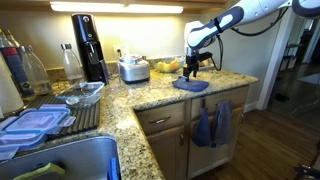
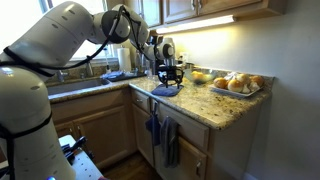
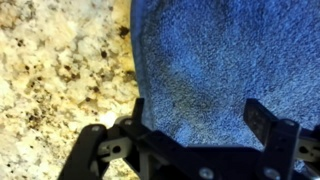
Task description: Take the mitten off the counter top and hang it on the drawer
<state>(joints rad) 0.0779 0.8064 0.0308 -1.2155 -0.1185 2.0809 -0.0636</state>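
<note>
The blue mitten [image 1: 190,86] lies flat on the speckled granite counter top [image 1: 150,95] near its front edge, also in an exterior view [image 2: 165,90]. My gripper [image 1: 192,68] hangs just above it, fingers pointing down. In the wrist view the mitten [image 3: 220,55] fills most of the picture and my open gripper [image 3: 197,112] straddles its fabric, with nothing between the fingers. The brown wooden drawer [image 1: 165,118] sits below the counter edge. Two duller blue cloths [image 1: 212,125] hang under it.
A bowl of fruit [image 1: 166,66], a steel appliance [image 1: 133,69], a black soda maker [image 1: 88,47] and bottles stand behind. A sink [image 1: 70,160] and plastic lids [image 1: 35,122] lie on one side. A tray of onions [image 2: 235,83] sits beyond the mitten.
</note>
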